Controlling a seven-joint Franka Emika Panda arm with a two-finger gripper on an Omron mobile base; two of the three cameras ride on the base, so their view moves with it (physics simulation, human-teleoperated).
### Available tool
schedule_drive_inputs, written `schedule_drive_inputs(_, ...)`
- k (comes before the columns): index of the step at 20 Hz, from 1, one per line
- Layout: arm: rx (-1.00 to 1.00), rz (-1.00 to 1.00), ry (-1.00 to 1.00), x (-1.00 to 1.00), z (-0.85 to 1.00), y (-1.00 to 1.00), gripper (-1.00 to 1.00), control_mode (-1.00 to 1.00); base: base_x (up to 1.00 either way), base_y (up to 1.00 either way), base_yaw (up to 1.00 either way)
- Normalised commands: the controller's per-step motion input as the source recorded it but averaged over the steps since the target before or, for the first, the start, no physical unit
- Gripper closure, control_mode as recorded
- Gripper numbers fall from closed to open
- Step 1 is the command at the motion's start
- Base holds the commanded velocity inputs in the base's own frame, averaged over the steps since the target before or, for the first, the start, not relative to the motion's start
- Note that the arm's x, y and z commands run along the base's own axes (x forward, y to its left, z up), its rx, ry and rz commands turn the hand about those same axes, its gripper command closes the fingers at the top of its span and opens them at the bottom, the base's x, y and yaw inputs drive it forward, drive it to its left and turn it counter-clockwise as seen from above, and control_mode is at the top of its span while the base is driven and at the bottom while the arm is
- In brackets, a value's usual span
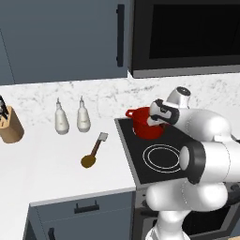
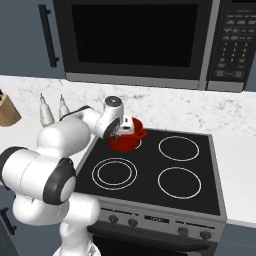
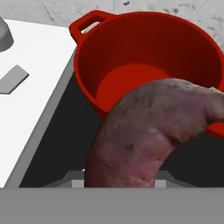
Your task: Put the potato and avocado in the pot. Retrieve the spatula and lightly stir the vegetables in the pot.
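Potato (image 3: 148,135) held in gripper (image 1: 157,121), fingers clamped on its near end, just short of the red pot (image 3: 144,57) on the stove's rear-left burner. Pot interior bare red; nothing inside yet.

Handling, judged: light, firm-skinned, curved wedge; rough maroon rind should resist slipping; grip low on the thick end looks sound, though the overhanging tip could swing. Avocado (image 1: 88,161) on the white counter, touching the handle end of the spatula (image 1: 98,144); likely dense, rounded, prone to roll, best pinched across the middle. Spatula stiff and slim; take by the handle.

Hand view: potato texture, pot's empty floor, grey blade corner at left. Left base view: avocado, spatula, two bottles (image 1: 61,119), knife block (image 1: 10,124). Right base view: full cooktop (image 2: 150,170), microwave (image 2: 135,40) above.
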Motion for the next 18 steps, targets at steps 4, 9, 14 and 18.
schedule_drive_inputs(4, 0.00, 0.00, 0.00, 0.04, 0.11, -0.22, 1.00, -1.00, 0.00, 0.00, 0.00)
schedule_drive_inputs(9, 0.00, 0.00, 0.00, 0.25, 0.00, -0.01, 1.00, -1.00, 0.00, 0.00, 0.00)
schedule_drive_inputs(14, 0.00, 0.00, 0.00, 0.38, 0.00, 0.00, 1.00, -1.00, 0.00, 0.00, 0.00)
schedule_drive_inputs(18, 0.00, 0.00, 0.00, 0.30, 0.00, 0.00, 1.00, -1.00, 0.00, 0.00, 0.00)
